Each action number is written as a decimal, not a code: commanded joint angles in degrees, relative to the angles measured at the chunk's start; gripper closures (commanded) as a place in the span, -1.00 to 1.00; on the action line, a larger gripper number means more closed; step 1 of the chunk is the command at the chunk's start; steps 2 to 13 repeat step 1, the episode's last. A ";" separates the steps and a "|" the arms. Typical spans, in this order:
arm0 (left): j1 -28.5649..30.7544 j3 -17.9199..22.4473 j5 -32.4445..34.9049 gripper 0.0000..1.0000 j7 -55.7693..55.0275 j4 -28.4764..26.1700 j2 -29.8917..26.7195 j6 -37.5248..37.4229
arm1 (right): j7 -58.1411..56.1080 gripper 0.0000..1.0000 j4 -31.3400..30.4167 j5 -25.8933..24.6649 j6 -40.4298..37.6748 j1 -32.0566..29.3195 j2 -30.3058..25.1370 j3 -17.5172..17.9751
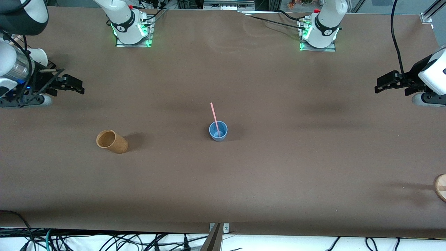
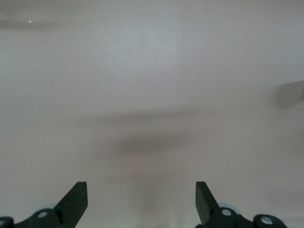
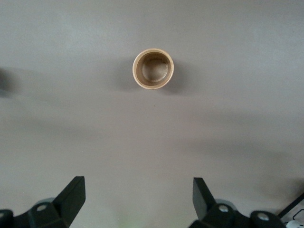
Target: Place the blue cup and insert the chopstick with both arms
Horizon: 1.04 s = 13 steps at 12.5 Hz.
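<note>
Both grippers hang empty with fingers spread wide, and that seems to be because the job looks finished. From the front camera, the right gripper (image 1: 75, 85) hovers over the table's edge at about nine o'clock from the blue cup (image 1: 218, 131), while the left gripper (image 1: 383, 83) hovers at roughly three o'clock, each well apart from it, as if parked clear of the work. The blue cup stands upright mid-table with the chopstick (image 1: 214, 116) resting inside, its free end leaning toward twelve o'clock against the rim; I judge the tilt is simply how a long stick settles in a short cup. An orange-tan cup (image 1: 111, 141) stands upright at about eight o'clock from the blue one, apparently not needed. From the left wrist, the left gripper's fingers (image 2: 76, 199) frame only bare table (image 2: 152, 71). From the right wrist, the right gripper's fingers (image 3: 73, 197) frame the orange-tan cup (image 3: 153, 69) at twelve o'clock, seen mouth-on, untouched.
</note>
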 commanded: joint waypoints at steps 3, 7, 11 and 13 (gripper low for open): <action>-0.24 -0.01 -0.93 -1.00 1.11 0.05 -0.14 0.42 | 0.71 -1.00 0.95 -0.82 -1.08 -1.25 -0.07 1.22; -0.24 -0.01 -0.93 -1.00 1.11 0.05 -0.14 0.42 | 0.71 -1.00 0.95 -0.82 -1.08 -1.25 -0.07 1.22; -0.24 -0.01 -0.93 -1.00 1.11 0.05 -0.14 0.42 | 0.71 -1.00 0.95 -0.82 -1.08 -1.25 -0.07 1.22; -0.24 -0.01 -0.93 -1.00 1.11 0.05 -0.14 0.42 | 0.71 -1.00 0.95 -0.82 -1.08 -1.25 -0.07 1.22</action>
